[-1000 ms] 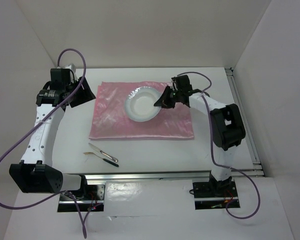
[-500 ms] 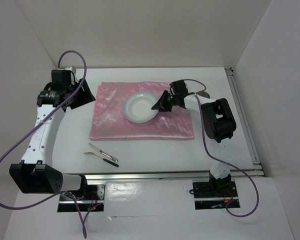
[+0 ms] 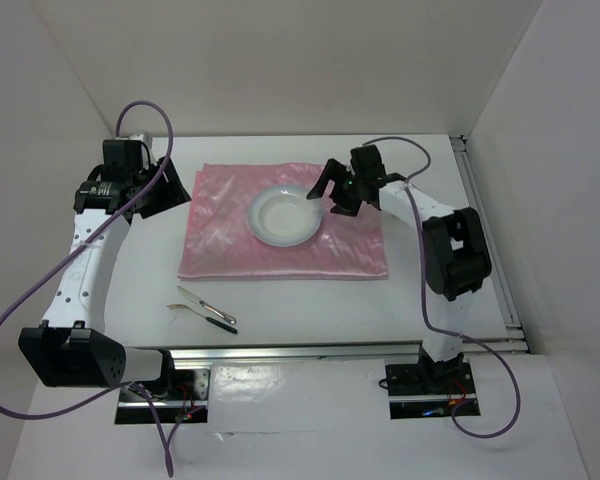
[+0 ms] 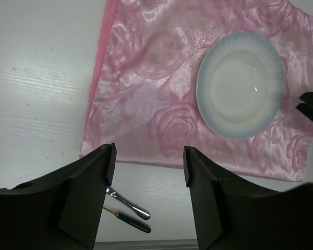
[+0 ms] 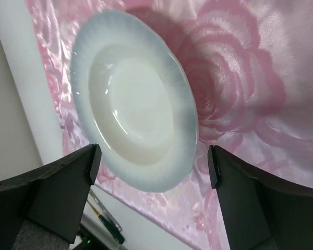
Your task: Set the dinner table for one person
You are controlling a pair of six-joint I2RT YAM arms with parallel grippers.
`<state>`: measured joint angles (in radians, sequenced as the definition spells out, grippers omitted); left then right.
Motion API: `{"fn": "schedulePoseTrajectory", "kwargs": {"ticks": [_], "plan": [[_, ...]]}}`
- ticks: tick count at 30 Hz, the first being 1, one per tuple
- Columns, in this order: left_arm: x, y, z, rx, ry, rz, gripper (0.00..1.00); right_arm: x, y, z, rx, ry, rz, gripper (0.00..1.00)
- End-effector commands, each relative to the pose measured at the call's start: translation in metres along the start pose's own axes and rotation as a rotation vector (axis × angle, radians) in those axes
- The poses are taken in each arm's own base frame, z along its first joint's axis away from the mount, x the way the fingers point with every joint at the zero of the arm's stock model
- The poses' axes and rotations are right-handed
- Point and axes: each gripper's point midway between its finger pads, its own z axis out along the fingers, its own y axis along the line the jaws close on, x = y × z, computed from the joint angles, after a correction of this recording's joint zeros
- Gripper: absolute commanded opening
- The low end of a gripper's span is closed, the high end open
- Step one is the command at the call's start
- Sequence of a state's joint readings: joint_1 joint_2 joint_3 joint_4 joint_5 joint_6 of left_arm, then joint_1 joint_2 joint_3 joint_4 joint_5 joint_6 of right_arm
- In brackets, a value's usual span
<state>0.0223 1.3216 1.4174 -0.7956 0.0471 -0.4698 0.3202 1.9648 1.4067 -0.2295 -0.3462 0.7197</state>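
The plate (image 3: 285,214) lies on the pink cloth (image 3: 230,245); my right fingers (image 5: 47,192) and left fingers (image 4: 88,192) stand wide, empty. Next I should fetch the cutlery (image 3: 208,310), near-left of the plate.

No text, label, brand, number or sign can be read in any of the views.
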Motion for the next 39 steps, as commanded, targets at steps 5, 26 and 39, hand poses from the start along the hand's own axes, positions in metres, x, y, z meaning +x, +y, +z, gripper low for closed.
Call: {"fn": "schedulePoseTrajectory", "kwargs": {"ticks": [5, 26, 39], "plan": [[-0.006, 0.004, -0.001, -0.017, -0.047, 0.022, 0.71, -0.088, 0.021, -0.131, 0.228, -0.490, -0.196, 0.86], [0.001, -0.002, 0.007, 0.020, -0.007, 0.030, 0.66, -0.142, -0.211, -0.139, 0.633, -0.349, 0.148, 0.83], [-0.006, -0.014, 0.003, 0.070, -0.005, 0.023, 0.64, -0.154, -0.198, -0.142, 0.578, -0.406, 0.137, 0.01]]}}
